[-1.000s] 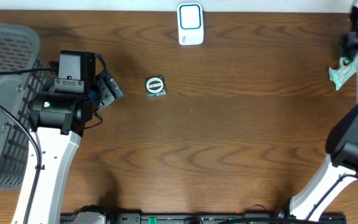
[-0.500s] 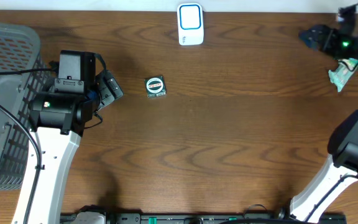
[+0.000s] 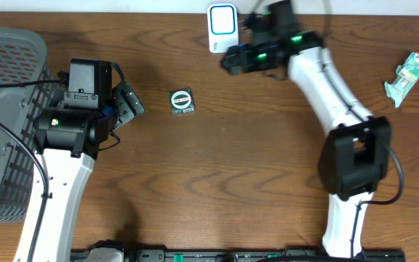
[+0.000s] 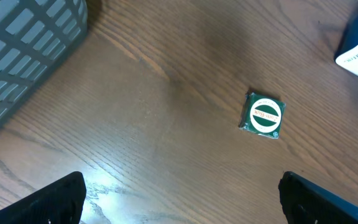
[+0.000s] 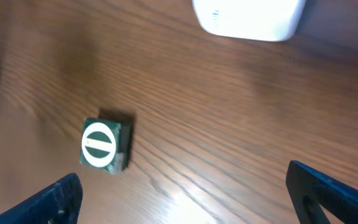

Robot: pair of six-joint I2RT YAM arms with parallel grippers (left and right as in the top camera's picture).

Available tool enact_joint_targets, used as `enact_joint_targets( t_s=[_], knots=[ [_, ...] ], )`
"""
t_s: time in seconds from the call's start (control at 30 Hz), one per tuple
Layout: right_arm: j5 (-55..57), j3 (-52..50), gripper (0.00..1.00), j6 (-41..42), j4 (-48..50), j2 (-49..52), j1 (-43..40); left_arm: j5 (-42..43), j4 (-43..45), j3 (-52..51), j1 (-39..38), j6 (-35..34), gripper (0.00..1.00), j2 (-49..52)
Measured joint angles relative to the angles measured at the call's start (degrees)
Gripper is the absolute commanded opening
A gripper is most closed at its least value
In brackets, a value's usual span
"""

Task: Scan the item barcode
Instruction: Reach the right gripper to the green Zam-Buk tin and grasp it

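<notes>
On the table: brown wood, with the item and the scanner both in its far half, near the middle.
Basket: grey, at the left edge, well apart from the item.
Right arm: reaches across from the right side, wrist close to the scanner.
Left arm: beside the basket, wrist pointing toward the item.
Scanner: white with a blue face, at the far edge. The item lies apart from it, to its left and closer to the robot.
Right gripper: fingers spread wide, empty, just in front of the scanner. The item lies to its left. In the right wrist view it sits low and off toward one finger, not centred.
Left gripper: spread wide, empty. The item lies near, straight ahead to its right, untouched.
Item: small green box lying flat, round white label up. It is close to square, so no long axis governs the grasp. No barcode shows on top.
Nearer arm: the right looks slightly closer; it sits between item and scanner and needs only a short shift leftward.
</notes>
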Motion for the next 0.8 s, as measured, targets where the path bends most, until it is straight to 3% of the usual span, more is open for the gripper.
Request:
enact_joint_targets(
  t_s=[0.17,0.3,0.8],
  knots=[
    [15.28,-0.02,0.99,4.13,5.20,0.61,11.91,0.00,-0.02,0.00,0.00,0.00,0.98,0.00],
    [19.19,-0.02,0.99,4.92,8.17,3.23,17.09,0.00,-0.02,0.00,0.00,0.00,0.98,0.00],
    [18.93,-0.24,0.99,7.43,9.81,10.78,20.46,0.00,0.00,0.00,0.00,0.00,0.98,0.00]
  ],
)
